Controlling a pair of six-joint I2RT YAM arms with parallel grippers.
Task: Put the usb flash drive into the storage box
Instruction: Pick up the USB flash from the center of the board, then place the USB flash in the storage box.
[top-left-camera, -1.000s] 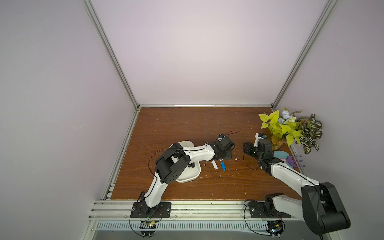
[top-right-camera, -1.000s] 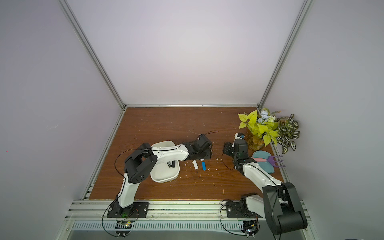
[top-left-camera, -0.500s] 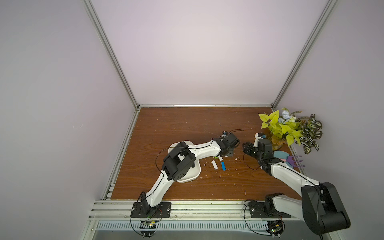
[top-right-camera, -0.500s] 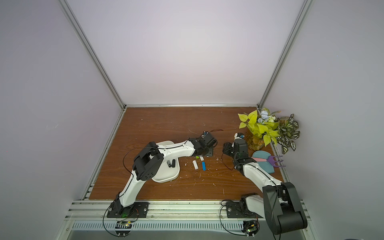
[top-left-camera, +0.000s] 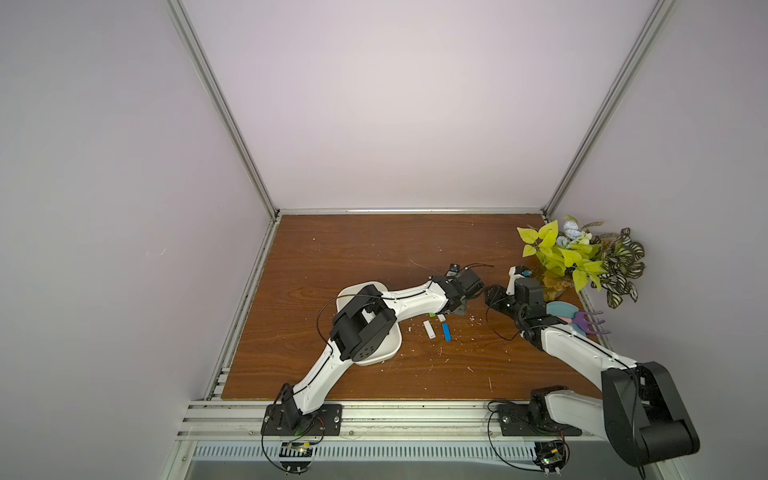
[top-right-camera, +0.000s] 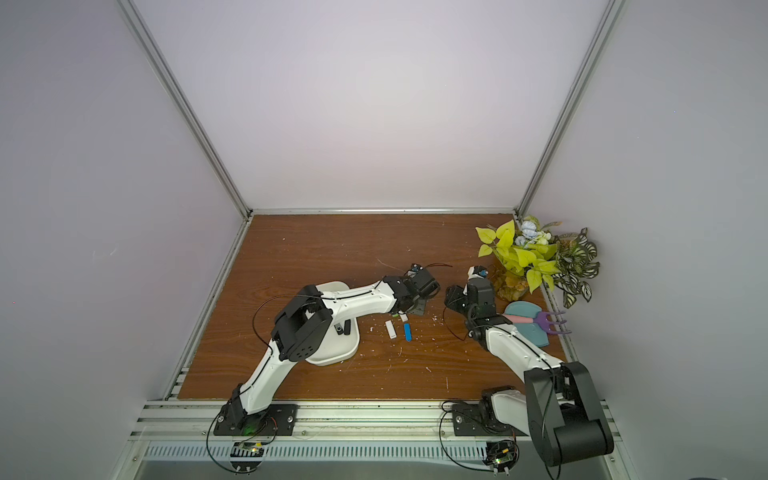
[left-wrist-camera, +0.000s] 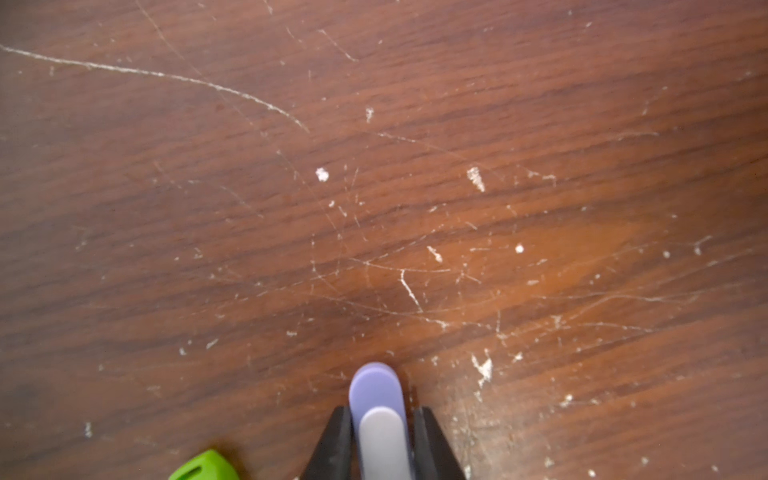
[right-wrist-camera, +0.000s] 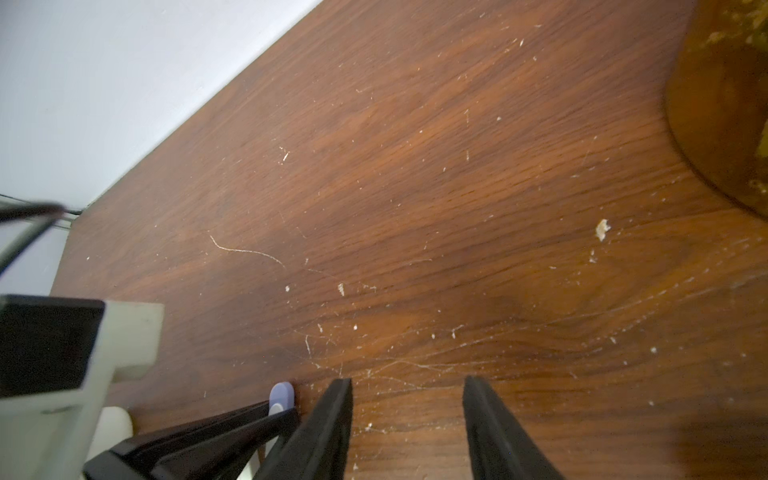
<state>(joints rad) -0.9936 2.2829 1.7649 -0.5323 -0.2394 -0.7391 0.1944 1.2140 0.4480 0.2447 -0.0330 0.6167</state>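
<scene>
A lavender and grey usb flash drive (left-wrist-camera: 376, 386) lies on the wooden table, and my left gripper (left-wrist-camera: 382, 411) is shut on it with a black finger against each side. In both top views the left gripper (top-left-camera: 457, 309) reaches right, past the white storage box (top-left-camera: 376, 359), and hides the drive. The box lies partly under the left arm, and a small black stick (top-right-camera: 341, 329) lies inside it. My right gripper (right-wrist-camera: 408, 380) stands open and empty just beside the drive's tip (right-wrist-camera: 281, 395), close to the left gripper's fingers (right-wrist-camera: 232, 428).
A white stick (top-left-camera: 430, 330), a blue stick (top-left-camera: 446, 332) and a small green and white piece (top-left-camera: 439, 318) lie on the table between box and grippers. A leafy plant (top-left-camera: 577, 257) fills the back right corner. A teal dish with a purple fork-like tool (top-left-camera: 582, 322) lies by the right arm.
The left arm has stretched further right, away from the box and past the loose sticks, and its jaws have closed in. The right arm has stayed still.
</scene>
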